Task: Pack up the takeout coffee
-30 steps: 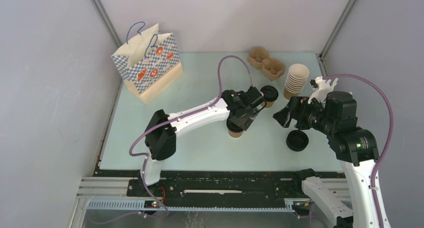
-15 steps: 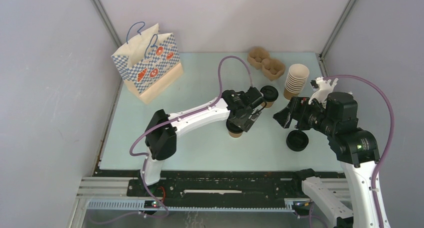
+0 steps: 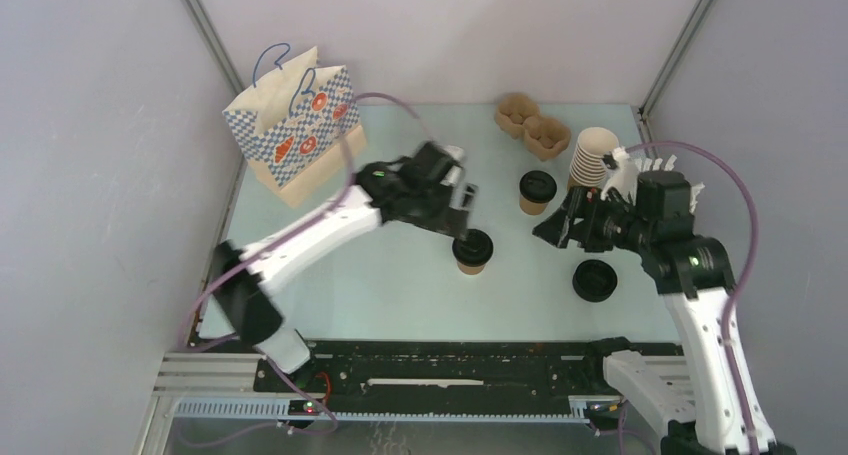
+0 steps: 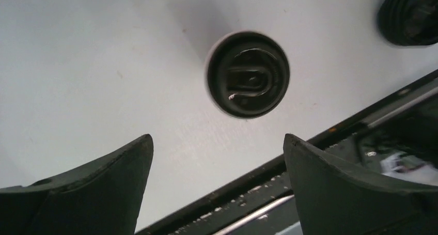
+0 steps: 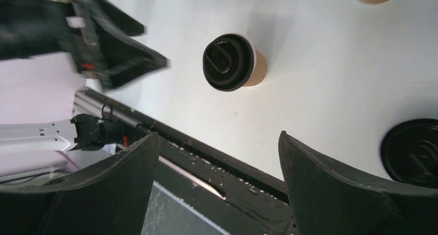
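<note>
Handling: judge both cups light, thin-walled and easy to crush. The paper wall should give decent friction, but the plastic lids look slick and may pop off if squeezed. Take each cup by the wall below the lid rim, with a gentle close, and keep it upright.

Location: the near cup [image 3: 472,252] stands upright and lidded near the middle of the worktop [image 3: 330,275]. The far cup [image 3: 537,191], also lidded, sits at 1 o'clock from it, apart.

Grippers: the left gripper [image 4: 218,137] has its jaws spread wide, holding nothing, at 10 o'clock of the near cup. The right gripper [image 5: 218,134] is likewise spread and empty, at 3 o'clock of that cup.

Not verifiable:
- You cannot tell whether either cup holds liquid, nor whether the lids are fully seated.
- The left wrist view shows only the near cup's lid, its wall hidden beneath.
- The right wrist view cuts off the far cup at its top edge.
- The inside of the paper bag [image 3: 295,125] at 10 o'clock is unseen.
</note>
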Motion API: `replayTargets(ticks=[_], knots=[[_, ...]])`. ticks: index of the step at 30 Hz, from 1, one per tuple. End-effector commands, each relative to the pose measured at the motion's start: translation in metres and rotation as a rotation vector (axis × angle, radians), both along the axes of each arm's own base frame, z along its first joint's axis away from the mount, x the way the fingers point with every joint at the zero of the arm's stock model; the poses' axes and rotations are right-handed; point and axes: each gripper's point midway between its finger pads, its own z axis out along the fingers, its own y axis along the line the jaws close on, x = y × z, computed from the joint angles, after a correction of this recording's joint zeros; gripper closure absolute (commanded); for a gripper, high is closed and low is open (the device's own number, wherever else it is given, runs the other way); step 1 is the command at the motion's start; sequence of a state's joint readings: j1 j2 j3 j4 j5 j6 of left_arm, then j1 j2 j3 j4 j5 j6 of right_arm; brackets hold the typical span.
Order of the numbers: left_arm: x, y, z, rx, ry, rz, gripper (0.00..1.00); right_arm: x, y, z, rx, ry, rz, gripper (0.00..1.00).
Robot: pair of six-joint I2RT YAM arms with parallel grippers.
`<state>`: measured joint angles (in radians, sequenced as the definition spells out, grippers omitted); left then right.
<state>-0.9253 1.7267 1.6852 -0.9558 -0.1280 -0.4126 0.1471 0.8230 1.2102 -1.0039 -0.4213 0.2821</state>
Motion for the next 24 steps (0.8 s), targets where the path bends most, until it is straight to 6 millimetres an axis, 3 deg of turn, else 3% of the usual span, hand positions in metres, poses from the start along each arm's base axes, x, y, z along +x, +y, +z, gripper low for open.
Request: replayTargets(ticks=[1,5,10,14,17,24], knots=[[-0.009,0.023,0.038,-0.398,0.096,0.135,0.00,0.016,0.033,-0.028,0.159,0.155,0.132,0.08],[-0.010,0.030,0.009,-0.577,0.226,0.207,0.01,0.028,0.060,-0.062,0.273,0.339,0.247,0.11],[0.003,0.016,-0.003,-0.725,0.298,0.223,0.06,0.048,0.084,-0.103,0.391,0.471,0.329,0.15],[0.009,0.007,-0.024,-0.710,0.365,0.225,0.11,0.059,0.092,-0.128,0.424,0.553,0.353,0.20],[0.019,0.009,-0.028,-0.682,0.341,0.232,0.11,0.061,0.097,-0.140,0.428,0.586,0.367,0.22],[0.018,0.008,-0.057,-0.600,0.393,0.219,0.15,0.064,0.100,-0.163,0.402,0.623,0.372,0.26]])
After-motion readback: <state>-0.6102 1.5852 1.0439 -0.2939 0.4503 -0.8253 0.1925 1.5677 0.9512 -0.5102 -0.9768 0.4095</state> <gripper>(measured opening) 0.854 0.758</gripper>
